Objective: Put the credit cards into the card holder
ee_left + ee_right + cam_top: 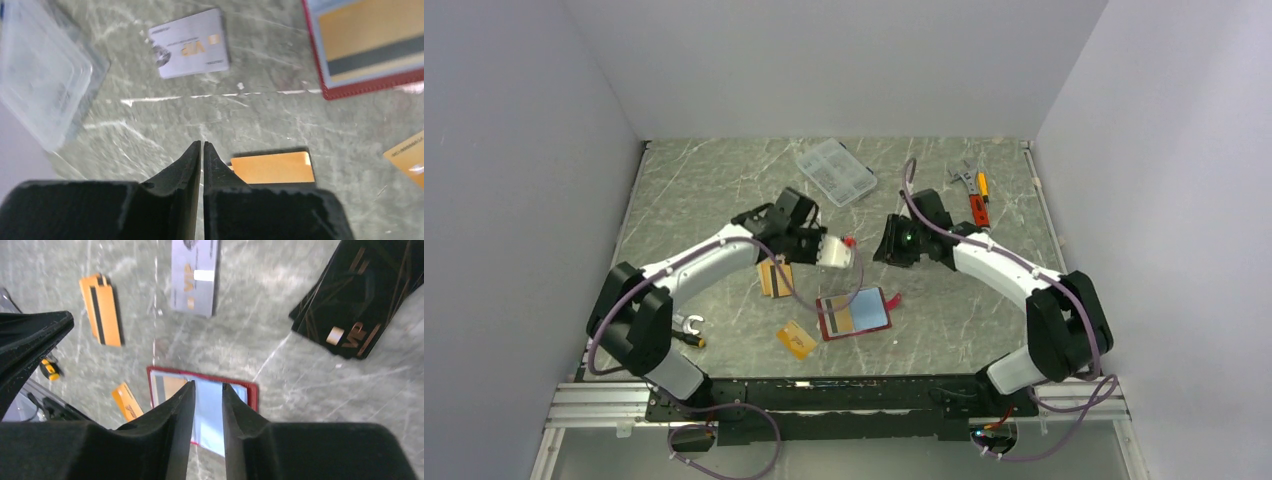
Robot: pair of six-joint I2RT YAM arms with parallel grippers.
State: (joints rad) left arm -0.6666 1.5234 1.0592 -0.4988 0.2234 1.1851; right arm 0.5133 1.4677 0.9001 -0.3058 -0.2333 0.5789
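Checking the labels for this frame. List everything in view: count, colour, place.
holder: one, red, blue inside, open, near centre, holding a striped orange card
orange cards: two loose, left of holder; one striped
silver card: one, table centre
black cards: stack, count unclear, seen by right wrist only
box: one, clear, far centre
hardware: few pieces, grey, orange, red, far right
yellow-black item: one, by left arm base
table: one, grey-green marble
arms: two, white and black
left tool: shut, empty
right tool: slightly open, empty

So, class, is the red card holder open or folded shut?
Open: the card holder lies spread flat, its light blue inside facing up.
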